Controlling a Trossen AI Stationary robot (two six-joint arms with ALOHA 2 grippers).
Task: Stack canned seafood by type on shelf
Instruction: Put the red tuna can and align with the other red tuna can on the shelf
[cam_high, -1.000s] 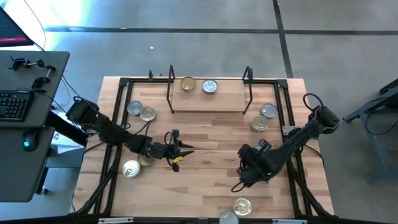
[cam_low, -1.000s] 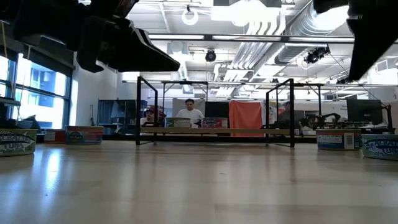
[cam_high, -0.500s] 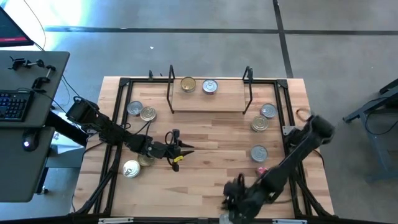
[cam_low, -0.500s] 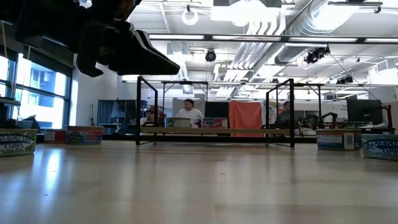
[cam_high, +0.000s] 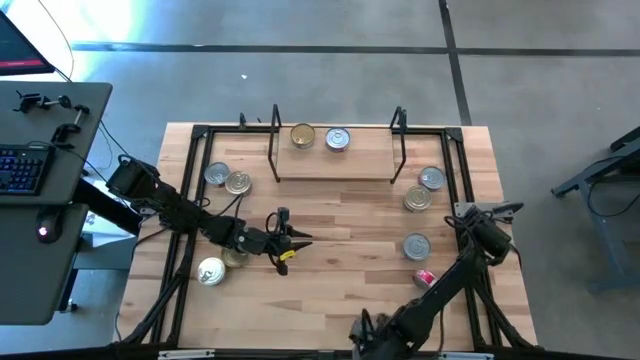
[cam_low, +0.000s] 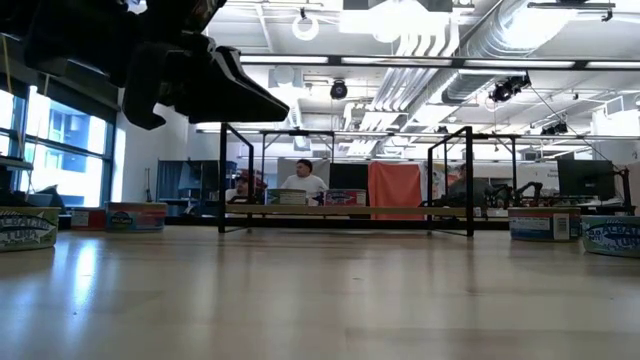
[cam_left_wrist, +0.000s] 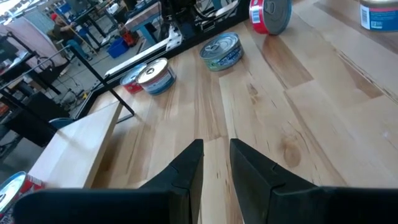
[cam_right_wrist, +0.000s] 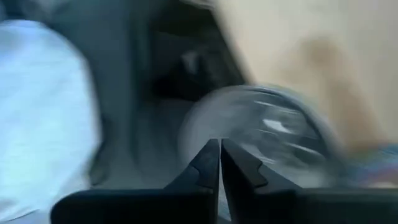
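The shelf, black rods over a light board, stands at the table's far middle with a gold-lidded tin and a silver-lidded tin at its back. Other tins sit on the table at the left and right. A red tin lies on its side. My left gripper hovers left of centre, narrowly open with nothing between its fingers. My right gripper is shut at the near edge, pointing down over a blurred silver-lidded tin. My right gripper's shut fingertips point down in front of the silver lid of a tin at the table's near edge. The blur hides whether they touch it; I cannot tell.
A large black frame runs around the tabletop, and the right arm reaches from its right side in to the near edge. Bare wood lies in the table's middle. A desk with a keyboard stands beyond the left edge. People sit in the room behind.
My right gripper has swept from the right middle of the table to the near edge and tipped steeply downward. Where it was, a silver-lidded tin and a red tin on its side now show. It now covers the two tins at the near edge.
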